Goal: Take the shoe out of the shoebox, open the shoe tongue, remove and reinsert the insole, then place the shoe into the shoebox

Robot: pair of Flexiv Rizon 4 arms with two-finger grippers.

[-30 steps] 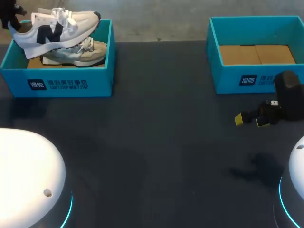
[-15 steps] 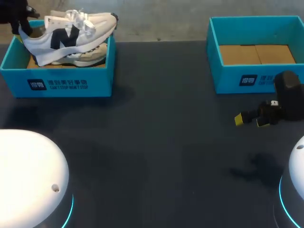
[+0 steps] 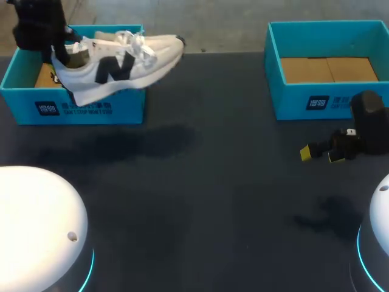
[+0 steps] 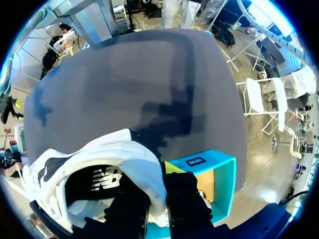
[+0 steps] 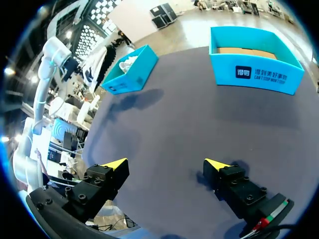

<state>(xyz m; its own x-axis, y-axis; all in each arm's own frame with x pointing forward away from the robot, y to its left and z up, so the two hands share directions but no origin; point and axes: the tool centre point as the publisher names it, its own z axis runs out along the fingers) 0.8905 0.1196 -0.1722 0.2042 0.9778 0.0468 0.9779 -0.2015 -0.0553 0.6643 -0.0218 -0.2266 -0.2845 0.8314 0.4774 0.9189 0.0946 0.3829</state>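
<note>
Upper left of the head view: left gripper (image 3: 56, 48), black, coming down from the frame's top corner over the left box (image 3: 73, 109). Clamped on the heel collar of the shoe (image 3: 118, 64). In the left wrist view, same gripper (image 4: 158, 179) with 1 finger inside the collar of the shoe (image 4: 99, 169) and 1 outside, white padding pinched between.

Shoe held in the air, tilted, heel at upper left, toe at right and a little higher, poking past the box's right wall. White upper, dark logo on the side, white laces (image 3: 137, 45) tied, pale sole. Soft shadow (image 3: 134, 143) below it on the dark table (image 3: 213, 213).

Right middle of the frame: right gripper (image 3: 322, 153), high over the table in front of the right box (image 3: 292, 100). Fingers spread wide, 2 yellow tips, nothing between; same in the right wrist view (image 5: 164, 167).
</note>
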